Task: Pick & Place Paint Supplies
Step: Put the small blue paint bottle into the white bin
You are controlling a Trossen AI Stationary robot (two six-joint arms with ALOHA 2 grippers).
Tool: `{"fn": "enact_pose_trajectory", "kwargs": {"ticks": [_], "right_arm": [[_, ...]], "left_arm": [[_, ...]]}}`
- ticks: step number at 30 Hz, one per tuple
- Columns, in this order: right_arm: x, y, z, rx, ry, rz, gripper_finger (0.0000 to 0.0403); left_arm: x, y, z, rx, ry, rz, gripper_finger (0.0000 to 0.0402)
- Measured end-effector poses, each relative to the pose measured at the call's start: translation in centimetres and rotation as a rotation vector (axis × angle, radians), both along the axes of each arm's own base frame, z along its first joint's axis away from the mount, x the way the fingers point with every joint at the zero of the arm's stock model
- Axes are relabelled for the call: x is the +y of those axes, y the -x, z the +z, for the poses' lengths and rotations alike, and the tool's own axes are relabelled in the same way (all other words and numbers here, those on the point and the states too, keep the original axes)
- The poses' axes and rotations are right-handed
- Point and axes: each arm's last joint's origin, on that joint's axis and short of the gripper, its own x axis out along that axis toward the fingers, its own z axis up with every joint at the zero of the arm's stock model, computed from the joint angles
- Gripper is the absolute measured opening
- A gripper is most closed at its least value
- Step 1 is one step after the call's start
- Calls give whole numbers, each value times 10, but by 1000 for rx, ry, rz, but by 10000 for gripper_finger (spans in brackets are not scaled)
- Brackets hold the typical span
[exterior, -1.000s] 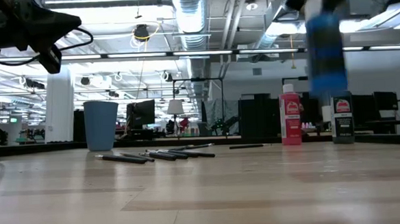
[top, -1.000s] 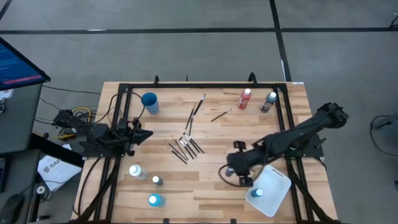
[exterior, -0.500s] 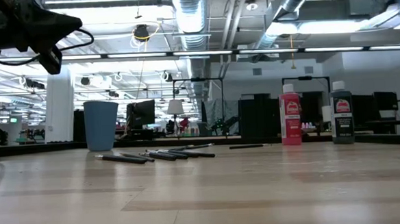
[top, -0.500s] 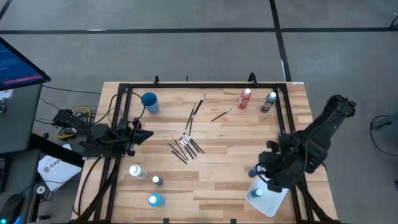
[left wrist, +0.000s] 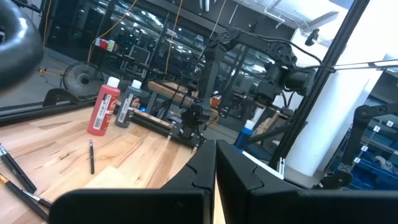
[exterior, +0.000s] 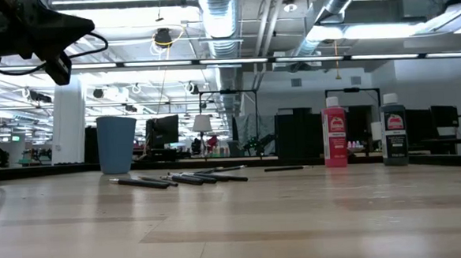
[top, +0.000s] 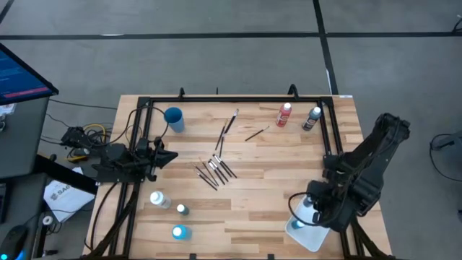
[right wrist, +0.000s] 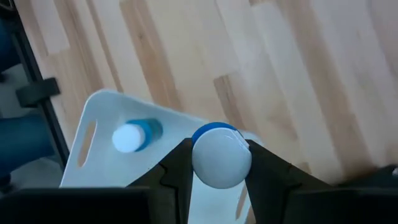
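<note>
My right gripper (top: 310,210) is shut on a blue paint bottle with a pale cap (right wrist: 222,156), held over the white tray (top: 312,235) at the table's near right corner. Another blue bottle (right wrist: 135,136) sits inside the tray (right wrist: 93,149). A red bottle (top: 285,114) and a dark bottle (top: 312,118) stand at the far right. Thin dark paintbrushes (top: 216,170) lie mid-table. A white bottle (top: 159,199), a teal one (top: 182,209) and a blue one (top: 179,232) stand near left. My left gripper (top: 170,155) waits shut at the left edge. My right gripper pinches the blue bottle between its two fingers, on opposite sides of the cap (right wrist: 212,129). The fingers (right wrist: 177,163) slant steeply down from above. The bottle is lifted clear, cap facing the wrist camera, over the tray's edge.
A blue round cup (top: 173,118) stands at the far left. Black frame rails (top: 137,144) run along both sides of the table. Bare wood lies between the brushes and the tray.
My right gripper has carried the blue bottle from the middle of the table toward the right edge and the near corner, rising a little, and its wrist has rolled. It now hangs over the tray. The bottle has left the low view.
</note>
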Motion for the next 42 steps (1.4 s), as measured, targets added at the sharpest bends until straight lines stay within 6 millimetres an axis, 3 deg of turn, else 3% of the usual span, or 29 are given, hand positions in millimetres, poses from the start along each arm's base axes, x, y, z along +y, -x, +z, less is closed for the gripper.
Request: {"fn": "enact_pose_trajectory", "kwargs": {"ticks": [8, 15, 32, 42], "right_arm": [[11, -4, -5, -4, -64, -24, 109], [24, -13, -22, 52, -19, -30, 109], [59, 14, -29, -3, -155, -108, 109], [78, 3, -53, 13, -129, -114, 118]], "left_arm": [[0, 0, 0, -1, 1, 0, 4], [0, 0, 0, -1, 1, 0, 4], [0, 0, 0, -4, 2, 0, 4], [0, 0, 1, -5, 3, 0, 4]]}}
